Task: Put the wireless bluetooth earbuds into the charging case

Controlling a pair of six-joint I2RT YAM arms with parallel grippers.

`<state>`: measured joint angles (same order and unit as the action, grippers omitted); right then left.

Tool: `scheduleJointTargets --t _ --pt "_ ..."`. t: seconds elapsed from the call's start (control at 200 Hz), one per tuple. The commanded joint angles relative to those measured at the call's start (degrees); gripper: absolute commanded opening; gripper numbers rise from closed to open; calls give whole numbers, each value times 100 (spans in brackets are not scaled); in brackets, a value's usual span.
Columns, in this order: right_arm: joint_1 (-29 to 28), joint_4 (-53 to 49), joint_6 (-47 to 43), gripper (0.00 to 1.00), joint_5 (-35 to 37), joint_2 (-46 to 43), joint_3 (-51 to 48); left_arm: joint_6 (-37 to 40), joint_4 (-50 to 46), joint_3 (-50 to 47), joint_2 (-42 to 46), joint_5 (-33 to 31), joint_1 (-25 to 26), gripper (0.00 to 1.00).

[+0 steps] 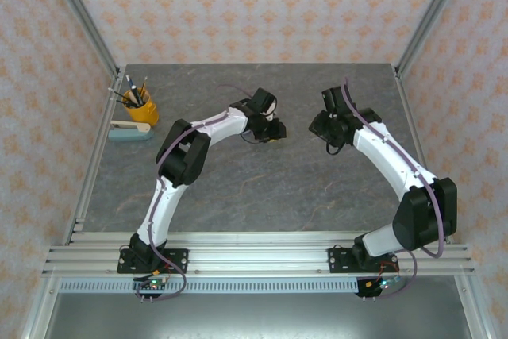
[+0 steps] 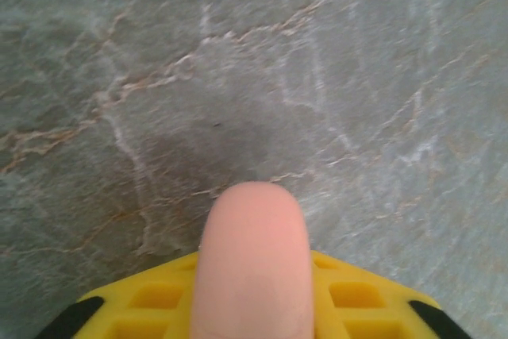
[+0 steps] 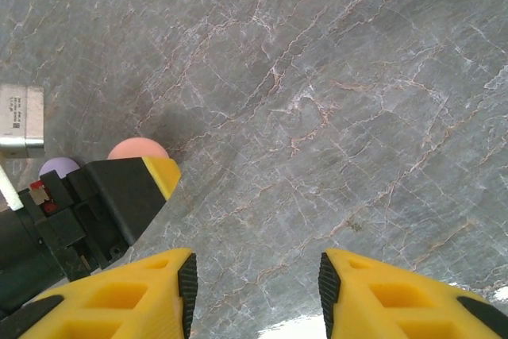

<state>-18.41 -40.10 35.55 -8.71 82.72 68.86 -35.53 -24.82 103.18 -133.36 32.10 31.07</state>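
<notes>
LEFT GRIPPER AT THE SALMON-PINK PIECE; RIGHT GRIPPER STANDING OFF

1. Left gripper (image 1: pixel 272 134). Its yellow fingers (image 2: pixel 349 299) lie close together. A salmon-pink rounded piece (image 2: pixel 254 260) rises across their middle and covers the gap. Whether the fingers clamp the piece or merely flank it cannot be told. The colour matches the pink earbuds, but at this range the piece could equally be part of a case. Treat its identity as unconfirmed.

2. Surroundings, referred to the left gripper. In the right wrist view, the pink piece sits just beyond the gripper's yellow fingertip. A lilac rounded piece (image 3: pixel 59 167) sits just beside the gripper body. The left arm's own wrist camera sits a little further out, past the lilac piece. A yellow pen cup (image 1: pixel 143 110) stands well apart on the gripper's left.

3. Right gripper (image 3: pixel 254 275). Released: the jaws stand apart over the bare table (image 3: pixel 357 117) with nothing between them. It hangs to the right of the left gripper, near but not touching, and is turned toward it. This posture probably leaves the left arm working room while keeping the right arm ready to assist.

4. Assessment. The step in hand appears to be handling the pink piece. No insertion is confirmed. The next move calls for fine alignment, because a small, smooth, rounded part may slip or roll when let go.
</notes>
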Motion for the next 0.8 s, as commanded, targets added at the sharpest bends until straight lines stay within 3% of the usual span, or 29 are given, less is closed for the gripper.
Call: scheduleJointTargets --t 0.0,0.165,0.26,0.32,0.37,0.395,0.43,0.636,0.796 --pt "39 -2 34 47 214 -238 -66 56 -717 244 -63 -246 -95 44" --pt "36 -90 24 49 221 -321 -9 215 -1088 335 65 -439 -192 64" --pt "40 -165 14 56 263 -363 44 341 -1328 345 244 -651 -274 82" --pt "39 -240 29 66 356 -403 74 454 -1501 338 434 -821 -338 99" --pt "37 -299 28 79 458 -450 84 606 -1646 342 623 -961 -396 100" --pt "40 -318 24 92 513 -478 92 675 -1708 321 734 -1050 -422 100" --pt "40 -360 37 100 600 -521 92 749 -1774 286 909 -1153 -451 100" --pt "49 -487 -118 100 1171 -787 161 1145 -1904 -167 2198 -1778 -623 100" --pt "67 -510 -542 100 2413 -883 127 1663 -815 -1574 3861 -2712 -708 100"
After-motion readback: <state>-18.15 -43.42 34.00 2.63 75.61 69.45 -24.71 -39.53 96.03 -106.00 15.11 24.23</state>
